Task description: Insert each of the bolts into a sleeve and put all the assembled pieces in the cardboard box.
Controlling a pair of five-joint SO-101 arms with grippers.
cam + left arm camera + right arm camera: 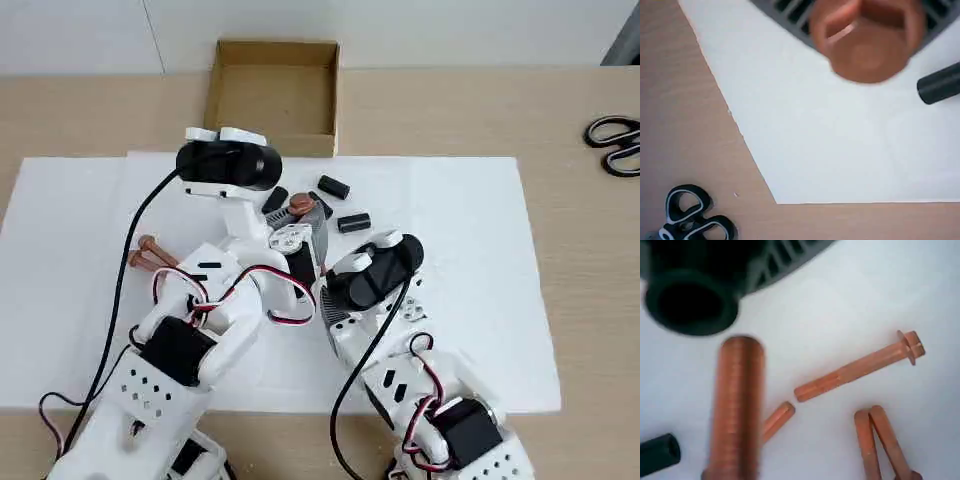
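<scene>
My left gripper [303,211] [866,30] is shut on a copper bolt [867,42], whose hex head looms close in the left wrist view. My right gripper [300,262] [690,287] is shut on a black sleeve [687,305] with its open end showing. The held bolt's shank [735,410] ends just beside that sleeve, outside the opening. Loose bolts [148,255] [860,365] lie on the white sheet to the left. Loose sleeves [333,186] [353,222] [939,84] rest near the grippers. The cardboard box [225,95] stands at the back, with nothing seen inside.
A white sheet [480,300] covers the middle of the wooden table. Black scissors [615,143] [692,220] lie on the bare wood at the far right. Both arms crowd the sheet's centre, and cables [120,290] trail toward the front left.
</scene>
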